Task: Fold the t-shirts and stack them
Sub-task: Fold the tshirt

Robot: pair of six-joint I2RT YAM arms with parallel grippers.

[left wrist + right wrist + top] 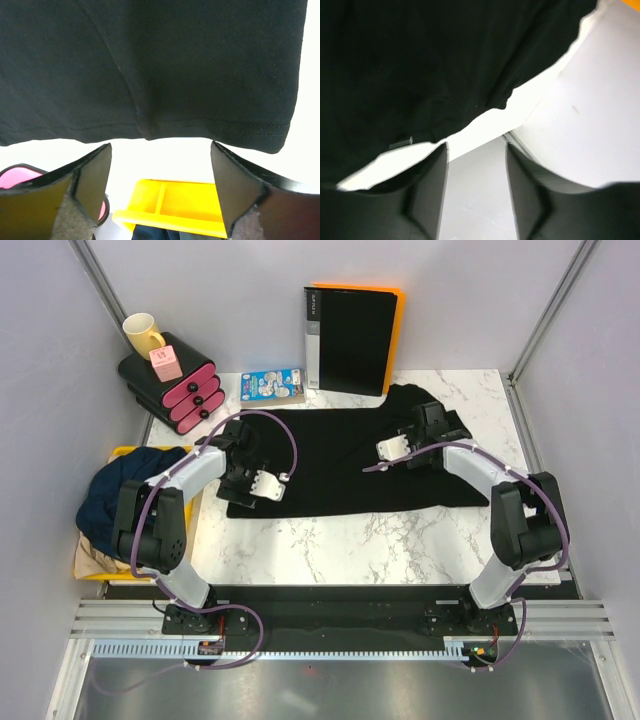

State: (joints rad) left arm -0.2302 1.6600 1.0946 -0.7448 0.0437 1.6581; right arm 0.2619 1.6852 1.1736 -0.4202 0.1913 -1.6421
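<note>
A black t-shirt (340, 460) lies spread flat across the marble table (330, 550). My left gripper (234, 478) is at the shirt's left edge, open and holding nothing. In its wrist view the left gripper (160, 150) has the stitched hem of the black t-shirt (150, 75) just beside its fingertips. My right gripper (430, 426) is over the shirt's upper right part near a sleeve. It is open and empty too, as the right gripper (476, 147) shows beside the edge of the black t-shirt (410, 75). A navy t-shirt (130, 485) lies heaped on a tan one (95, 562) in a yellow tray (125, 452).
A black binder with an orange back (350, 335) stands against the far wall. At the back left are a black organiser with pink drawers (175, 390), a yellow mug (143, 335), a pink box (166, 365) and a colourful booklet (272, 387). The yellow tray (175, 200) lies beyond the left fingers.
</note>
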